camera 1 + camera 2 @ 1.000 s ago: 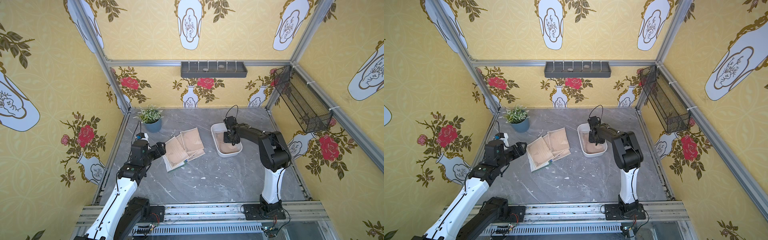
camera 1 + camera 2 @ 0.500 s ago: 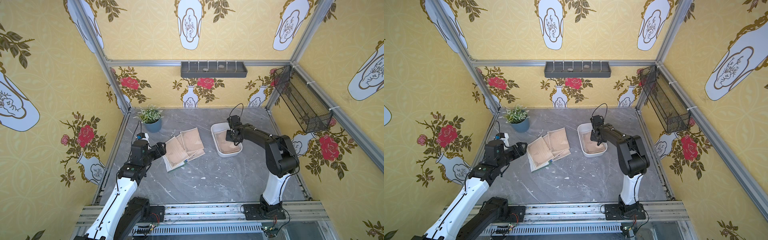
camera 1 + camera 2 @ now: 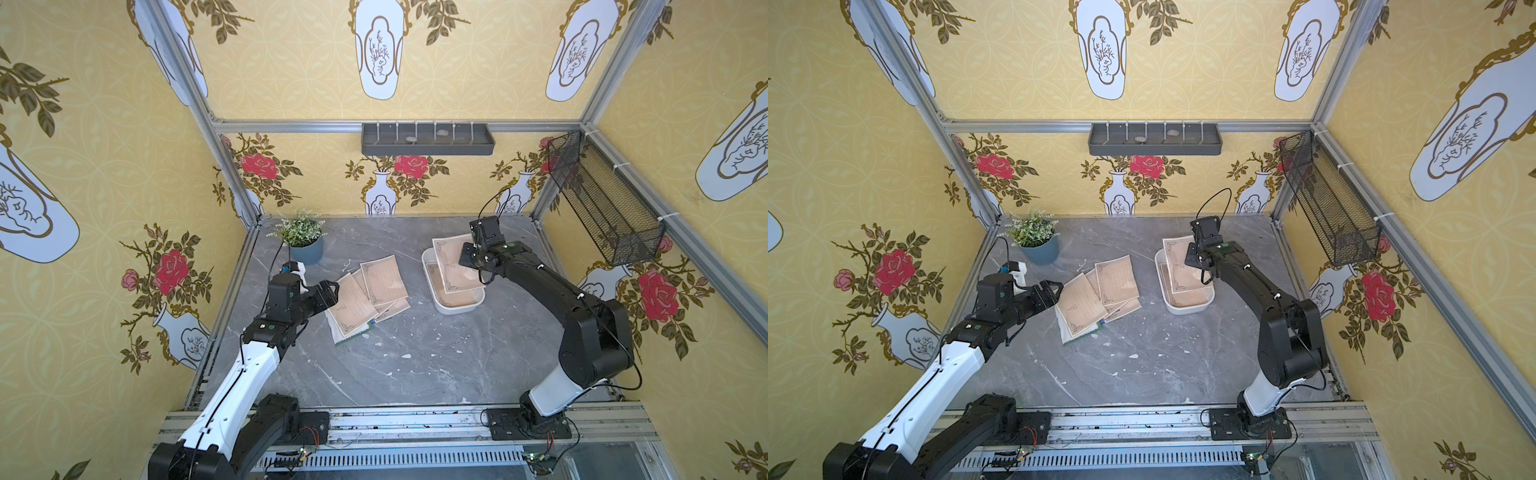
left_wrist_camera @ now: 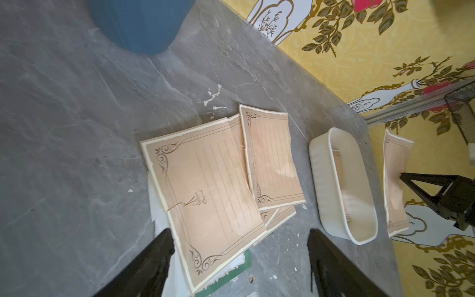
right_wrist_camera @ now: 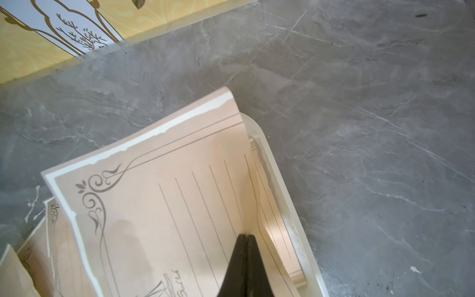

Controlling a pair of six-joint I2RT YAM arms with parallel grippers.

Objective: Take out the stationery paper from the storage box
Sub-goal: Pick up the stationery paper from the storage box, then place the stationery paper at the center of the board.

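The white storage box (image 3: 457,309) (image 3: 1187,309) stands right of the table's middle, with tan stationery paper (image 3: 457,297) still lying in it. My right gripper (image 3: 467,259) (image 3: 1192,259) (image 5: 246,235) is shut on one tan sheet (image 3: 451,266) (image 4: 394,180) (image 5: 159,205), pinched near its long edge and hanging curled above the box (image 5: 290,205). Several tan sheets (image 3: 370,295) (image 3: 1096,295) (image 4: 218,180) lie fanned on the table left of the box (image 4: 331,180). My left gripper (image 3: 330,291) (image 3: 1054,291) (image 4: 239,231) stands open at the pile's near-left edge, holding nothing.
A potted plant (image 3: 303,239) in a blue pot stands at the back left. A grey compartmented tray (image 3: 428,139) hangs on the back wall and a black mesh basket (image 3: 602,203) on the right wall. A green-edged sheet (image 4: 231,270) pokes out under the pile.
My right gripper has shut on a tan sheet in the box and lifted it up, shifting slightly to the right. The left arm has moved slightly to the right.
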